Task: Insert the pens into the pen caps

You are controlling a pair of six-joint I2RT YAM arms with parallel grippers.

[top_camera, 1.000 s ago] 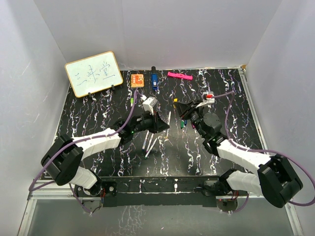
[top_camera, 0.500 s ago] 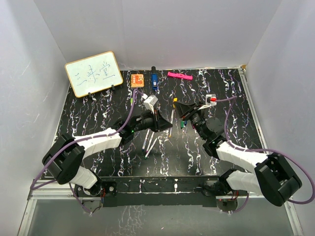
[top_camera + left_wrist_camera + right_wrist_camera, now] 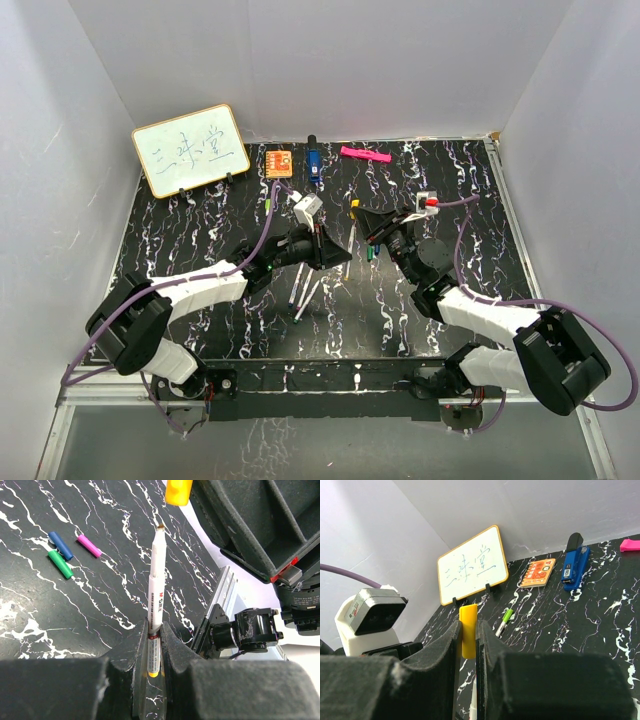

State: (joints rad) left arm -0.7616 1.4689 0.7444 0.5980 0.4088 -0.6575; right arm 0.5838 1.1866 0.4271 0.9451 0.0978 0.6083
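Observation:
My left gripper is shut on a white-barrelled pen, which points away from me. Its tip sits just below a yellow pen cap. My right gripper is shut on that yellow cap and holds it upright above the table. Blue, green and magenta caps lie loose on the black marbled table. Several loose pens lie near the table's middle.
A pen with a green cap lies at the back. A whiteboard stands at the back left. An orange notebook, a dark blue stapler and a pink bar lie along the back edge.
My left gripper has moved right and up with the pen. My right gripper has barely moved with the yellow cap. The pen tip and the cap are closer together.

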